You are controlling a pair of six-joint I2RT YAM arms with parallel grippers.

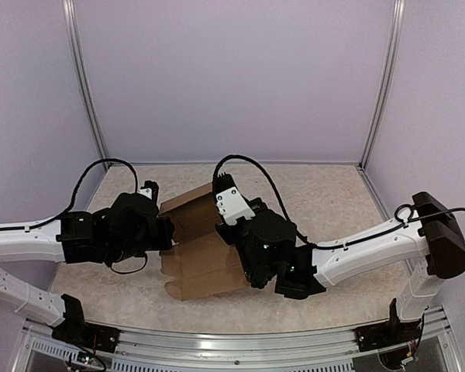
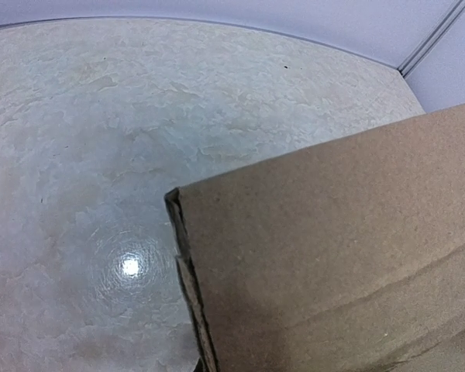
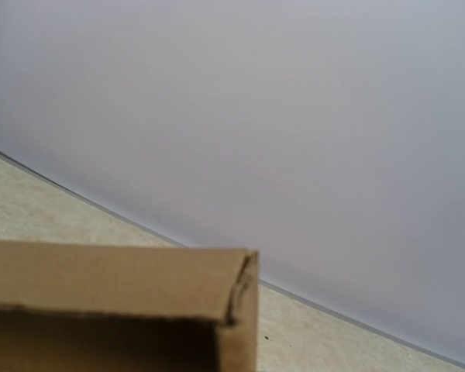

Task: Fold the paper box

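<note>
At the table's centre, the left gripper pinches the paper box's left edge. The right gripper, closed, sits over its middle, hold unclear.

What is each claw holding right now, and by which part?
Both closed claws seem to grip the paper box: the left claw its left edge, the right claw a wall near its middle. Fingertips are hidden, so neither hold is certain.

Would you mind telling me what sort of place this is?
Probably a robot lab enclosure: plain lilac wall panels, aluminium posts, and a mottled tabletop holding the paper box.
</note>
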